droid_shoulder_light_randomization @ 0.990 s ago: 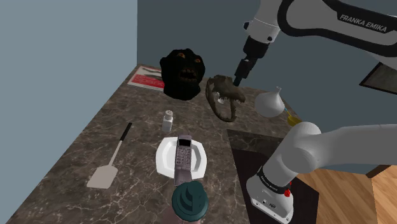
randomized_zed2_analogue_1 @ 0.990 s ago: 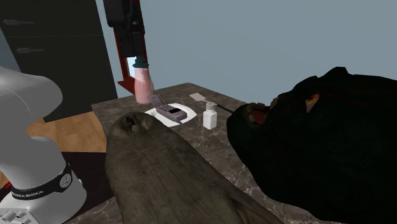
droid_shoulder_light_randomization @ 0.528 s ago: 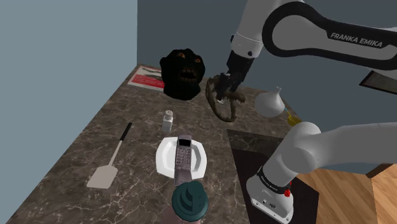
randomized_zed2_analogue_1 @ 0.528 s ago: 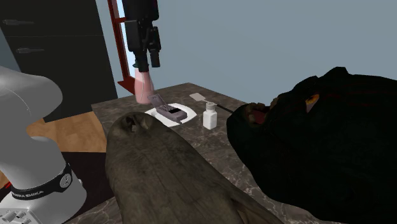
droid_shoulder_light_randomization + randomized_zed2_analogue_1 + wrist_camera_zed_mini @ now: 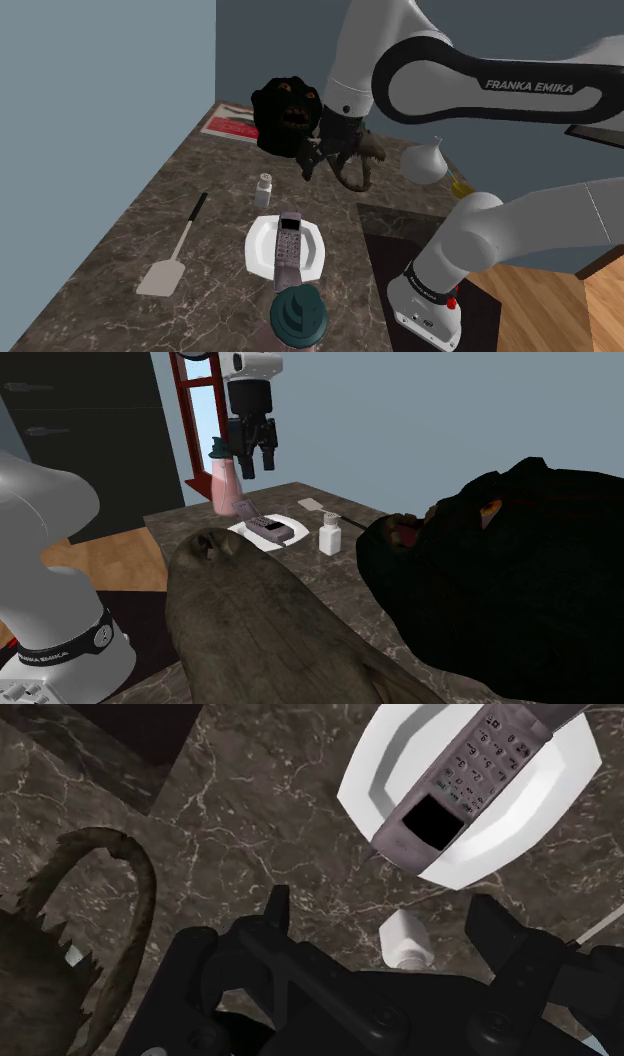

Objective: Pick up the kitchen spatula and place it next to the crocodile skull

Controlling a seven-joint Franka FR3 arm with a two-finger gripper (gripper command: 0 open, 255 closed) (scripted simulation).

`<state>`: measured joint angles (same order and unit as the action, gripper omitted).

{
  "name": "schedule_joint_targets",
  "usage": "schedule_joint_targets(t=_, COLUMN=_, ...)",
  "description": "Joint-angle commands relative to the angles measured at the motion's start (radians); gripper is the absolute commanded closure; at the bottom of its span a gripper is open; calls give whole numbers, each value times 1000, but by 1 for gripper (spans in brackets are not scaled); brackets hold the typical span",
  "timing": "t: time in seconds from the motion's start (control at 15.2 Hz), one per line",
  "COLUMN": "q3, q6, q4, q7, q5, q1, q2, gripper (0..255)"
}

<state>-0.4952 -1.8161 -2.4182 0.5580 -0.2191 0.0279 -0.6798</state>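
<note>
your gripper (image 5: 322, 160) hangs above the dark marbled counter (image 5: 110, 250) with its pincer spread wide and nothing in its grasp. in the wrist view the two black fingers (image 5: 276, 909) stand well apart over bare stone, and a small white shaker (image 5: 405, 939) sits between them, nearer one finger and untouched.

the kitchen spatula (image 5: 178, 248) lies flat on the counter toward the shoulder view's left, well apart from the gripper. its pale blade faces the near edge and its dark-tipped handle points toward the back. nothing touches it. a thin pale line at the rim of the wrist view may be that handle, though you can't tell for sure from there.

the crocodile skull (image 5: 360, 178) (brown, with a row of teeth) sits just behind the gripper in the shoulder view and is partly hidden by it. a black furry head (image 5: 285, 115) stands beside the skull toward that view's left. a white plate (image 5: 258, 240) carrying a grey phone (image 5: 289, 248) rests between the spatula and the robot's stand, with the shaker just beyond it.
</note>
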Motion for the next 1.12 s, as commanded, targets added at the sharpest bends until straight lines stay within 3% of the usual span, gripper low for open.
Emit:
schedule_joint_targets(t=0.0, q3=-63, q6=-47, q4=20, q7=93, q5=-16, q1=20, q2=60, gripper=0)
schedule_joint_targets(t=0.33, q3=-223, q6=-144, q4=102, q7=324, q5=-8, q1=90, q2=225, gripper=0)
schedule_joint_targets(t=0.59, q3=-366, q6=-215, q4=195, q7=538, q5=70, q1=172, q2=397, gripper=0)
schedule_joint_targets(t=0.86, q3=-508, q6=-261, q4=312, q7=815, q5=264, q1=247, q2=638, gripper=0)
schedule_joint_targets(t=1.06, q3=-530, q6=-250, q4=424, q7=1049, q5=477, q1=208, q2=861, gripper=0)
